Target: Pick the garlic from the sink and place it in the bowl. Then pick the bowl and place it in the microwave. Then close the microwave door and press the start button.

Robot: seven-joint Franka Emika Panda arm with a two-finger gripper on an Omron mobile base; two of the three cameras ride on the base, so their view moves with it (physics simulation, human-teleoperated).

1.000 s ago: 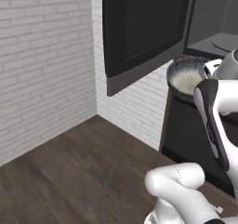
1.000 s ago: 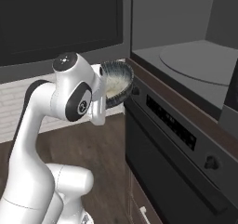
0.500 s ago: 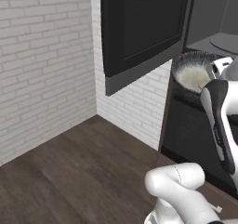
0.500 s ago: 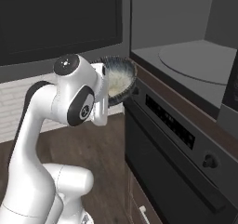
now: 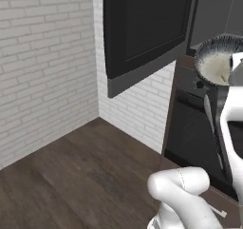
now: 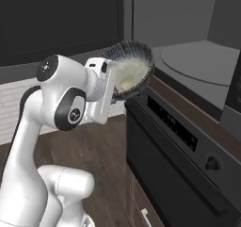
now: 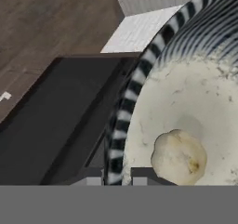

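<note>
The gripper (image 7: 113,177) pinches the rim of the bowl (image 6: 132,68), one tip on each side of the striped wall in the hand view, and the garlic (image 7: 179,156) rests on the whitish inside just beside the inner tip. The bowl is held up in the air, tilted, with its mouth turned partly back toward the arm (the bulb sits low in the curve, so it looks settled for now).

What the next move turns on, as I judge it, is where the microwave (image 6: 197,75) lies from the gripper: in the right base view its grey cavity and round turntable plate (image 6: 202,68) open beyond the bowl and to the gripper's right, at about the same height. The microwave door (image 5: 147,31) hangs swung wide on the gripper's left, clear of that path. The oven (image 6: 179,165) sits below the gripper.
</note>
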